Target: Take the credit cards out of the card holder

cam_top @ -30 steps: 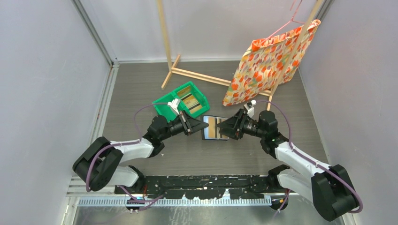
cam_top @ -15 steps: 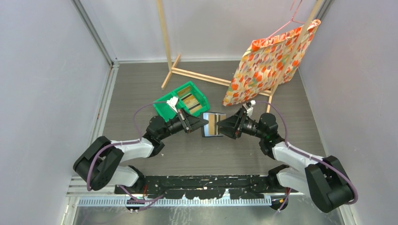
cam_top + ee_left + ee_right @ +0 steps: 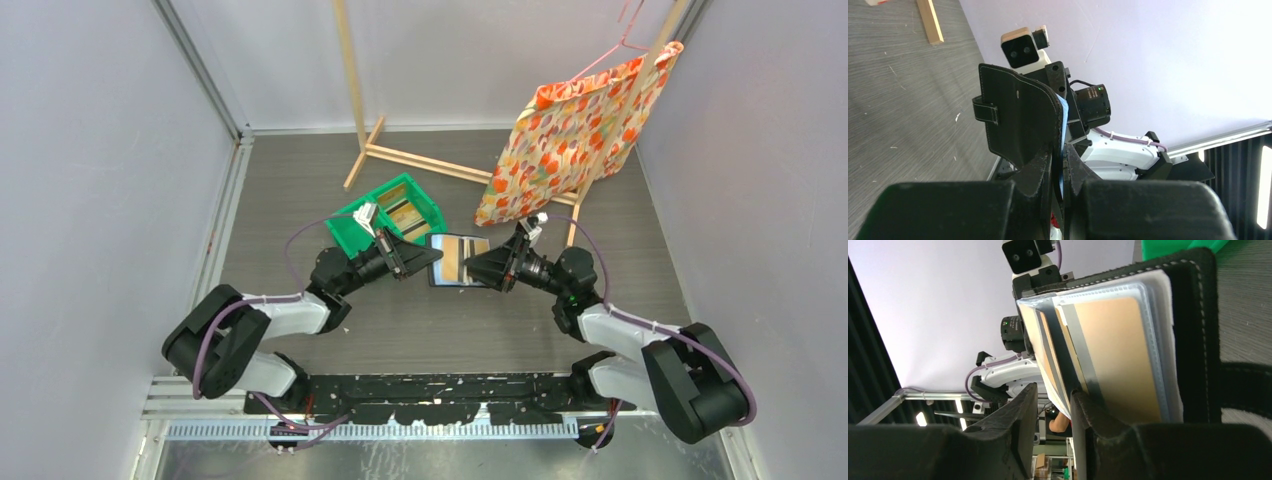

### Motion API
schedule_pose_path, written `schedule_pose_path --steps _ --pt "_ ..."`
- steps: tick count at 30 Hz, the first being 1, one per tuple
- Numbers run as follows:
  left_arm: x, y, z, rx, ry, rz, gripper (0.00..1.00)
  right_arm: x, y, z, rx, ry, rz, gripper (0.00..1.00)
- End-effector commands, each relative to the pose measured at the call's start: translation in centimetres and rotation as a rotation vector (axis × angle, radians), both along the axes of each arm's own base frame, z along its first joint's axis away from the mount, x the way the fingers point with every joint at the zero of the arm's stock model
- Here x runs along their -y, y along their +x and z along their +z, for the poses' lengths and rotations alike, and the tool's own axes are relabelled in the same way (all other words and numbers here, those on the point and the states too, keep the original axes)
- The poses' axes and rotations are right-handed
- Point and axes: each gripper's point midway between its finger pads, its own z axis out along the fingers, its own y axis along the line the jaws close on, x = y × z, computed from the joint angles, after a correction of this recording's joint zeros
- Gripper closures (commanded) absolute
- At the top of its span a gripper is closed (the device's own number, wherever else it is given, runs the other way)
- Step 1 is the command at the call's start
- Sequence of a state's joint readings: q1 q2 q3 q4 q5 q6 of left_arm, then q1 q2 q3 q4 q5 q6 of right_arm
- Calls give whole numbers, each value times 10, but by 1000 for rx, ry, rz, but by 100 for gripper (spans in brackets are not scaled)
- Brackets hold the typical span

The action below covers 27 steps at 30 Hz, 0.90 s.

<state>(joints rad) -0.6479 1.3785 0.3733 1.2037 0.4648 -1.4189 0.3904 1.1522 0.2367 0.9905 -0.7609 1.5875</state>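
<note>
Top external, Sam: where do you have the card holder (image 3: 457, 261)?

I see it around the middle of the counter (image 3: 300, 180), spread open between my 2 pincers, just on the near-right side of the green bin (image 3: 347, 226). The left pincer (image 3: 428, 262) has its left edge and the right pincer (image 3: 476, 268) is still closing at its right edge. I cannot tell whether its bottom touches the counter.

How firm is the grip?

On the left wrist view my left pincer is clamped on the dark outer cover. The fingers are almost together, with only the cover and a sliver of blue lining between them. The cover stands roughly upright, its small strap loop facing the camera. On the right wrist view my right pincer is still closing on the lower edges of the clear sleeves inside the holder.

And the credit cards (image 3: 1120, 355)?

They are in those sleeves, tan with a grey stripe along one side. The front one faces the camera in full and the others show only as edges fanned behind it. The black stitched cover backs them on the right.

Anything else around?

An orange flowered cloth (image 3: 575, 130) hangs toward the far right corner, and a wooden rack (image 3: 352, 80) stands along the far edge.
</note>
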Motion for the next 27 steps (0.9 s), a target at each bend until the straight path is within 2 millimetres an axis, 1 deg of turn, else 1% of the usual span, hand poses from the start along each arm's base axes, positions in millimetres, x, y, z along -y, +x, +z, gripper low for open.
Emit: schedule_pose_path --steps 1,4,7,10,14,16,19,21,24,27 --pt "5 -5 4 29 -22 -41 100 2 -7 42 155 84 4 67" --pt "5 -5 2 23 -24 -44 100 3 -9 47 171 101 -2 71" --pt "6 -5 1 21 -26 -49 100 4 -9 52 191 112 -7 70" --pt "7 -5 0 20 -30 -57 100 4 -7 52 187 110 -12 70" --pt "7 -5 -2 14 -33 -58 100 4 -5 50 179 112 -24 72" --pt "7 -5 -3 12 -34 -59 100 5 -4 48 172 109 -31 76" --pt "7 -6 -4 13 -33 -64 100 4 -1 45 162 100 -38 88" --pt "7 -6 -4 13 -35 -64 100 5 0 43 156 96 -44 93" --pt "6 -6 -4 13 -36 -64 100 5 0 39 150 82 -48 99" --pt "0 -5 -8 1 -31 -58 100 5 0 33 139 47 -56 99"
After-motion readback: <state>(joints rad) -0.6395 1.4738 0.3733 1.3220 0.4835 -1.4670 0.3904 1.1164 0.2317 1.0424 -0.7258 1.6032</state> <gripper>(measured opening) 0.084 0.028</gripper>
